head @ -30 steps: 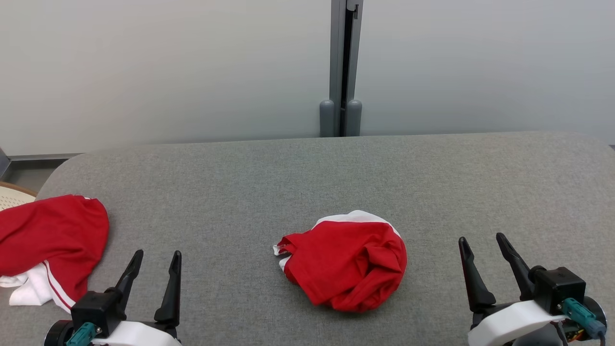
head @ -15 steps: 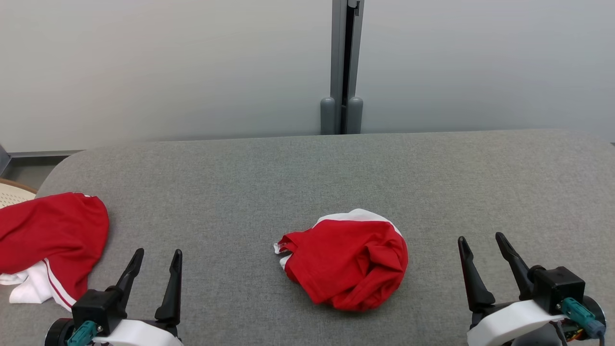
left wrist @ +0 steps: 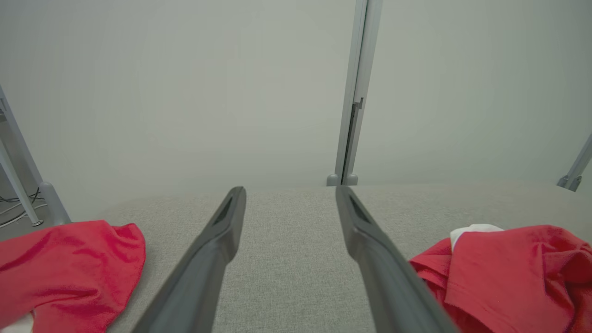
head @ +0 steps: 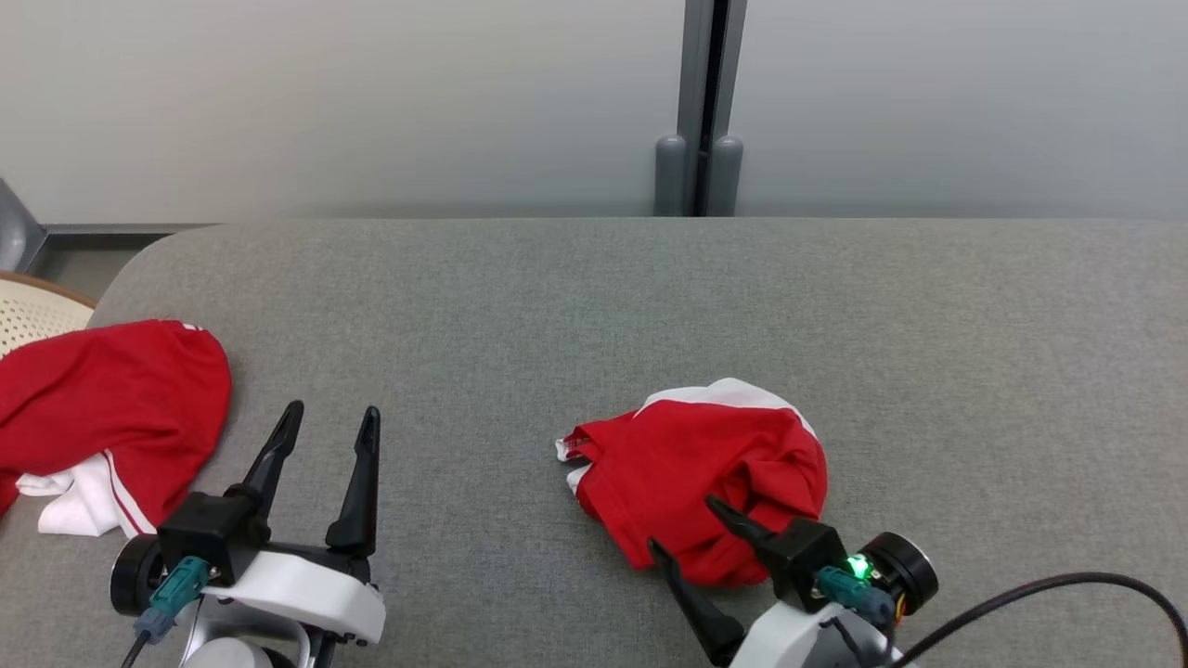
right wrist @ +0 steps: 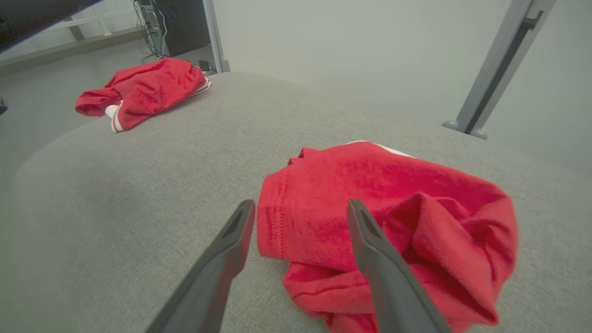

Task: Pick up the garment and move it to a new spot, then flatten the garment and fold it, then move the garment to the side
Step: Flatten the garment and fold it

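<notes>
The garment [head: 705, 459] is a crumpled red heap with a white edge, lying mid-table on the grey cloth. My right gripper [head: 682, 522] stands open at its near edge, one finger over the red cloth and one just left of it, holding nothing. In the right wrist view the garment [right wrist: 393, 199] lies right ahead of the open right gripper [right wrist: 301, 203], its hem between the fingertips. My left gripper [head: 333, 408] is open and empty over bare table at the lower left. In the left wrist view the left gripper [left wrist: 290, 189] has the garment [left wrist: 508, 268] off to its right.
A second red and white garment [head: 102, 408] lies at the table's left edge, also seen as a red heap [right wrist: 148, 88] far off. The grey table [head: 557, 306] ends at a pale wall with a grey post [head: 701, 111]. A wicker seat [head: 32, 315] shows at far left and a black cable [head: 1067, 589] at lower right.
The head view has shifted. My right gripper has swung in from the lower right to the garment's near edge, turned to point up-left. The left gripper stays open.
</notes>
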